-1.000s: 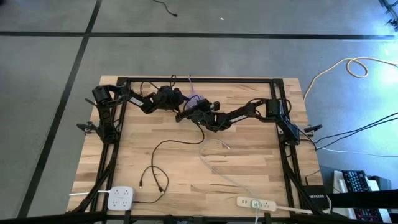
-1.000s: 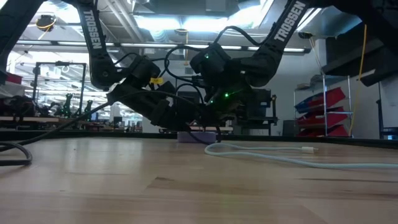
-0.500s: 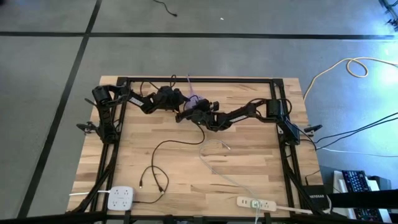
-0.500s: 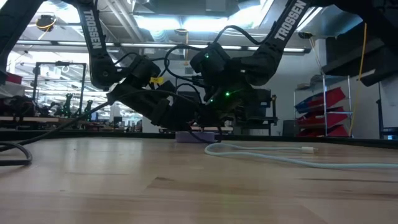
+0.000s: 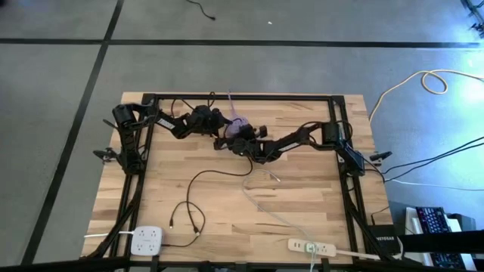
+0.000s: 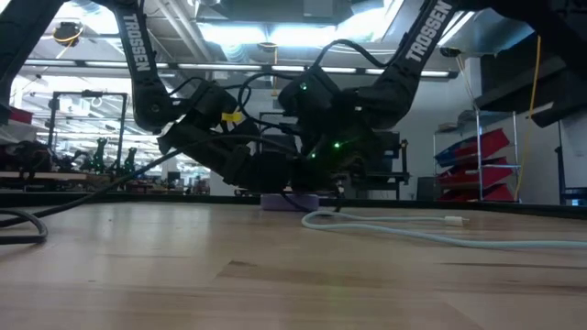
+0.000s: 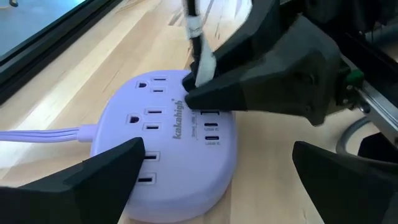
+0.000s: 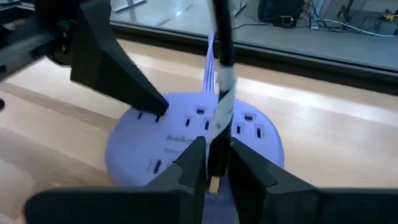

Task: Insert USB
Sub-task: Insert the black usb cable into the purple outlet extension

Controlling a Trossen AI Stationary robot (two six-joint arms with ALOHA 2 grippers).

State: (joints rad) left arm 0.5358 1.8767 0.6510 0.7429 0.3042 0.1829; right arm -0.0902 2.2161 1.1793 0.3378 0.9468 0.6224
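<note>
A round purple power hub lies flat on the far middle of the table, also showing in the high view as the hub. My left gripper is open. Its fingers stand on either side of the hub's near rim, and I cannot tell whether one touches it. My right gripper hovers over the hub's top, shut on a black USB plug. The plug's cable carries a white label. The USB ports sit just beside the plug's tip. My right gripper pinches the black USB plug's body between its two fingers, reaching in from the right, nearly level, tilted only slightly down at the hub. The plug stands upright, its metal tip below the fingers. The labelled cable rises behind the fingers. Whether the tip touches the hub is hidden.
The plug's black cable loops across the table's middle. A white cable lies toward the right. A white square outlet block and a white power strip sit at the near edge. The black frame rails border the table.
My right gripper with the plug has sunk a little toward the hub's top. The hub has stayed where it lay.
</note>
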